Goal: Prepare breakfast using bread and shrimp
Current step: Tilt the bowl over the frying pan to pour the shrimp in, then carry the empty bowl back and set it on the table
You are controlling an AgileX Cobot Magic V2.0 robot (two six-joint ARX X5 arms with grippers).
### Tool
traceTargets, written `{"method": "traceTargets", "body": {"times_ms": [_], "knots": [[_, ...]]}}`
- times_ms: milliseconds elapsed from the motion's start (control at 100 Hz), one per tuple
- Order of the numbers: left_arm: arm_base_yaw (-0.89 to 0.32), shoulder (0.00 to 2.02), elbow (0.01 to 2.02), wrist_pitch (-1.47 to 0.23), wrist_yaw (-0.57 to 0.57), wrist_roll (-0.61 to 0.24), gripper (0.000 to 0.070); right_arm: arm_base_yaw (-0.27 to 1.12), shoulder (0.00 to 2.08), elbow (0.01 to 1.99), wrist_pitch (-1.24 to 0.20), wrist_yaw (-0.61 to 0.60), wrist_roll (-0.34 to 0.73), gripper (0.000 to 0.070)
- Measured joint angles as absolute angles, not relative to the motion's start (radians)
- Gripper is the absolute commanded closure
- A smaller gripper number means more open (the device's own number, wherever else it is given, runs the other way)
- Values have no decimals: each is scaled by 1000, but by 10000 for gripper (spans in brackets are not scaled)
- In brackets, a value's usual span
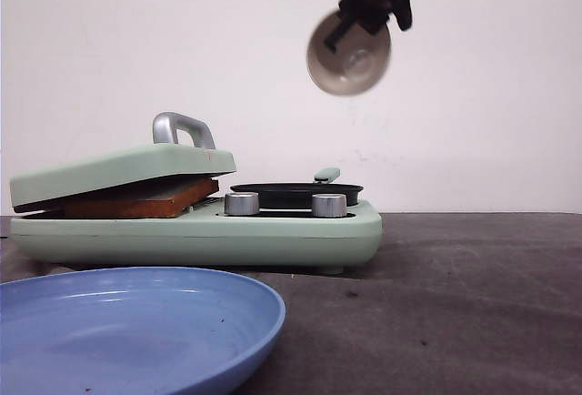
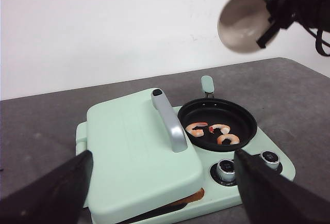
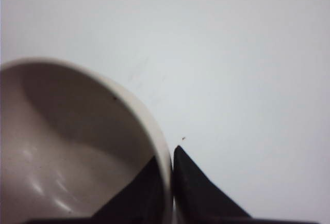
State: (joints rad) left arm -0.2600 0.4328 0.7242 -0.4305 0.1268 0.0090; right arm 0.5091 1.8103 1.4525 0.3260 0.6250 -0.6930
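Note:
The bread shows only as a toasted brown edge (image 1: 136, 202) (image 2: 188, 199) under the nearly shut lid (image 2: 139, 146) of the mint-green breakfast maker (image 1: 200, 236). Three pink shrimp (image 2: 214, 131) lie in its round black pan (image 2: 206, 113). My left gripper (image 2: 162, 154) hovers open above and in front of the lid, holding nothing. My right gripper (image 1: 364, 13) (image 3: 167, 154) is high above the pan, shut on the rim of an empty beige bowl (image 1: 348, 54) (image 2: 242, 21) (image 3: 77, 146) that is tipped on its side.
A blue plate (image 1: 127, 331) lies at the front left, close to the maker. Two silver knobs (image 1: 241, 203) (image 1: 328, 205) sit on the maker's front, and a silver handle (image 1: 182, 126) stands on the lid. Dark tabletop (image 1: 473, 304) stretches to the right.

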Motion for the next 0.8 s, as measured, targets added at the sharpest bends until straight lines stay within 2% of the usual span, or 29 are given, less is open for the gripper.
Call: {"method": "traceTargets", "body": {"times_ms": [170,320,600,700,800], "knots": [[-260,433,724,-432,127,9,231,468,1782,1452,113,620,-509,700],[-260,433,724,-439,127,9,231,413,1721,1452,-60,530,-326,700],[-260,433,724,-439,127,9,231,272,1650,1460,-411,202,5,700],[-260,433,724,-440,127,9,231,217,1650,1460,-543,99,74,700],[-260,433,724,-452,127,9,231,167,1650,1460,-616,-4,119,700]]}}
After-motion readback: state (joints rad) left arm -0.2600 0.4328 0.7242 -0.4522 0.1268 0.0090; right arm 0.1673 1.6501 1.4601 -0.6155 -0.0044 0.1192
